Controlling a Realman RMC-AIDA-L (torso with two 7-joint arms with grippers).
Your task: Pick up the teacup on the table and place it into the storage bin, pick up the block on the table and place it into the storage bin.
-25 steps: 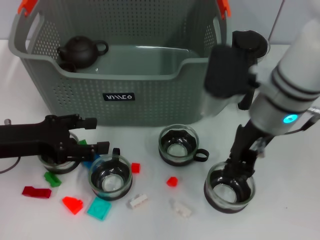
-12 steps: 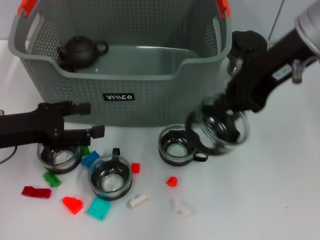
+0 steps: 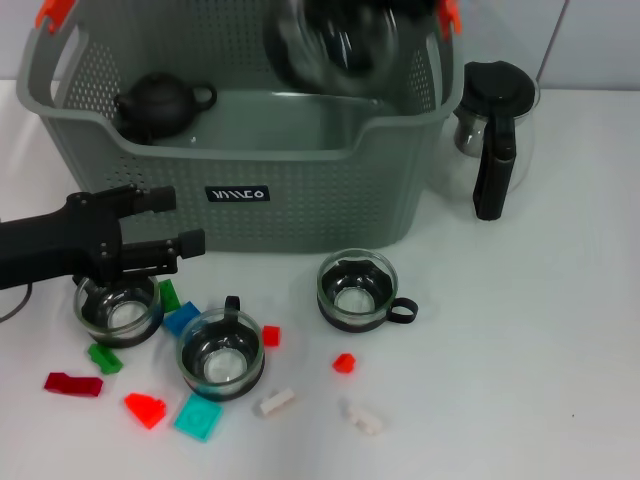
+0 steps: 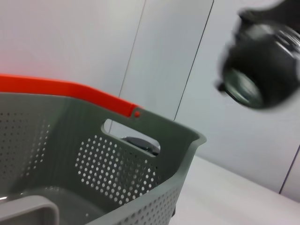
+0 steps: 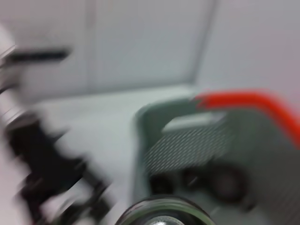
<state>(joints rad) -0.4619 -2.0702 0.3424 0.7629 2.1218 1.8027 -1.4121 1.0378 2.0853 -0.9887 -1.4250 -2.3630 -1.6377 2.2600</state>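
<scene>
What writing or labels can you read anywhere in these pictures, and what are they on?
Black label on the front wall of the grey storage bin: white stylised lettering, too small to read surely; it looks like slanted strokes followed by "CO".
Nothing else carries readable text: the glass pitcher, the teapot, the teacups and the coloured blocks show no words or numbers.

A blurred glass teacup (image 3: pixel 335 45) hangs above the open grey perforated storage bin (image 3: pixel 300 190), three more teacups (image 3: pixel 355 290) stand upright on the white worktop (image 3: pixel 520 330) among scattered coloured blocks (image 3: pixel 198 416).
</scene>
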